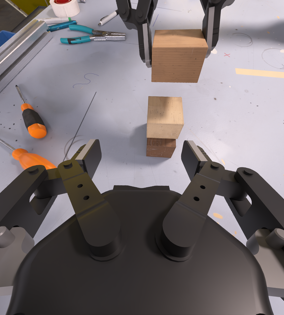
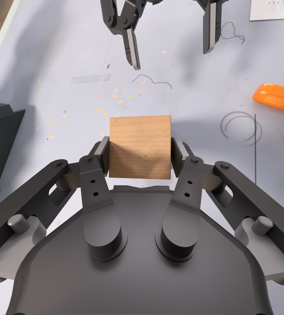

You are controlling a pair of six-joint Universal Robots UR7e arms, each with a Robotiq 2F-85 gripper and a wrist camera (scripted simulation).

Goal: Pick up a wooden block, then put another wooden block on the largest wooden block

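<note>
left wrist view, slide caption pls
Open left pincer facing two stacked wooden blocks; right pincer holds a larger block aloft.

Ahead of our left tool (image 1: 141,150) we note a block (image 1: 165,117) stacked on a smaller block (image 1: 160,147) on the table (image 1: 240,119); beyond, the right tool (image 1: 177,49) holds the largest block (image 1: 178,56) aloft. Screwdrivers (image 1: 33,119) lie left.

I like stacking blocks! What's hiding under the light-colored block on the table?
A smaller dark brown block sits under the pale block, which overhangs it. Its top is covered, and whether it rests fully on the table behind cannot be seen.
</note>
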